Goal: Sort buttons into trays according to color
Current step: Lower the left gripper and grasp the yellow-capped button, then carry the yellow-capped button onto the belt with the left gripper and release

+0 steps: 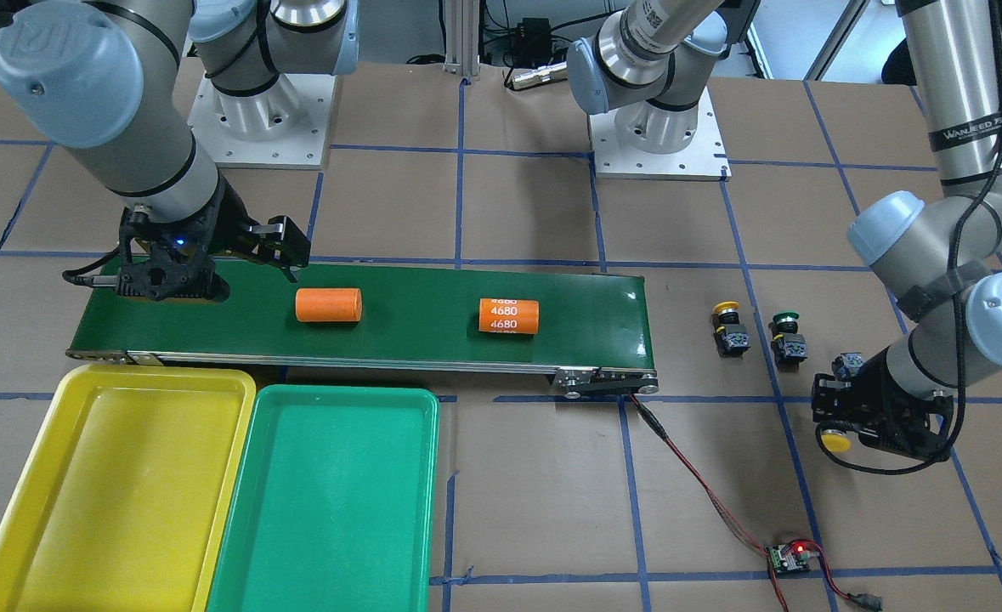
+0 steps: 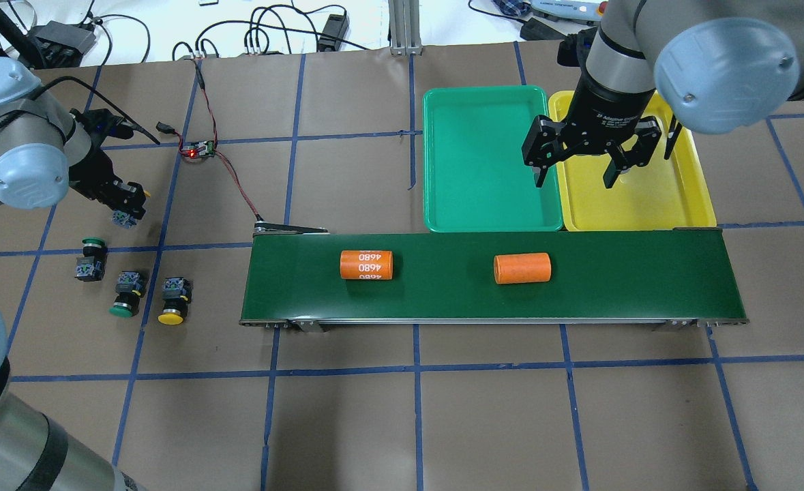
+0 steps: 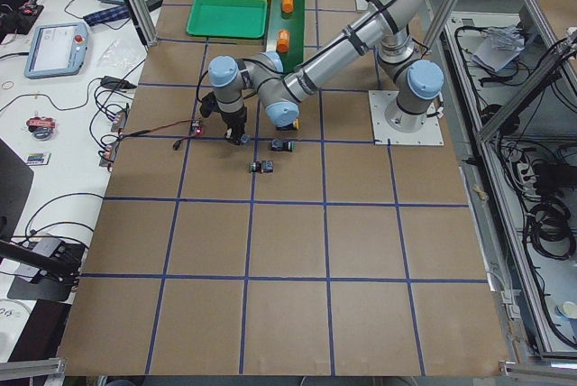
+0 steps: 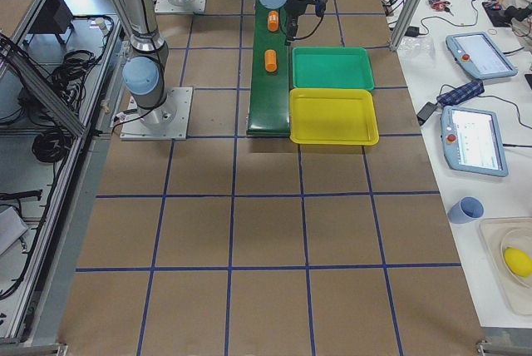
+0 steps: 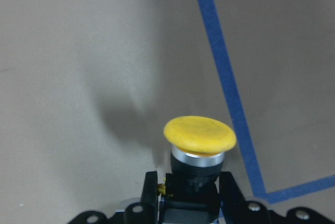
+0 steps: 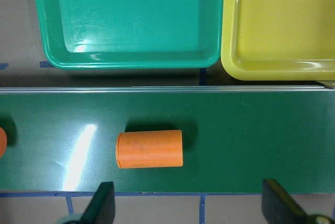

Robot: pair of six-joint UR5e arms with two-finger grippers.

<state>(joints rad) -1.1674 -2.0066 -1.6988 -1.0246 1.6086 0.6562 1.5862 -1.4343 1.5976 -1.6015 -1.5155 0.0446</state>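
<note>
My left pincer (image 5: pixel 188 187) is clenched on a yellow-capped button (image 5: pixel 199 137). My right pincer (image 6: pixel 188 187) hangs released, plain orange cylinder (image 6: pixel 149 149) at its eleven o'clock.

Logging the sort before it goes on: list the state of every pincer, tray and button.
Left pincer: shut on held yellow button.
Right pincer: open, empty.
Yellow tray: empty.
Green tray: empty.
Loose yellow button: on table.
Middle green button: on table.
Outer green button: on table.
Board light: lit red.
</note>
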